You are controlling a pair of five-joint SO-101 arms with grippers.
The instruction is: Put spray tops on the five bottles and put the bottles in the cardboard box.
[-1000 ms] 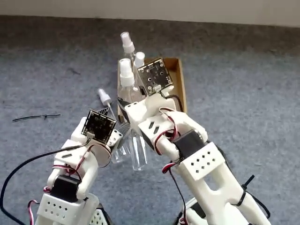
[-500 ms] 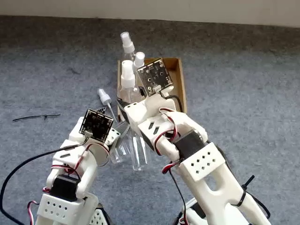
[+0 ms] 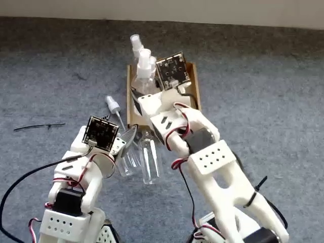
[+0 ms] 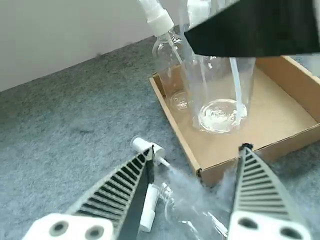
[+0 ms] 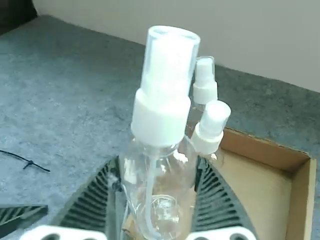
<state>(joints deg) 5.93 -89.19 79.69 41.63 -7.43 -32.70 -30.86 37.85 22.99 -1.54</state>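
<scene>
Right gripper (image 5: 159, 169), clamping a clear spray-topped plastic bottle (image 5: 162, 111), has moved slightly farther over the brown cardboard box (image 5: 260, 145), near release; left gripper (image 4: 197, 150) gapes empty

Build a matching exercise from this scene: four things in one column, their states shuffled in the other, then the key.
1 loose spray top
2 left gripper
3 right gripper
4 two uncapped bottles

a shut on a capped bottle
b lying capless on the carpet
c open, holding nothing
d lying alone on the carpet, on no bottle

Pairs: 1-d, 2-c, 3-a, 4-b
</scene>
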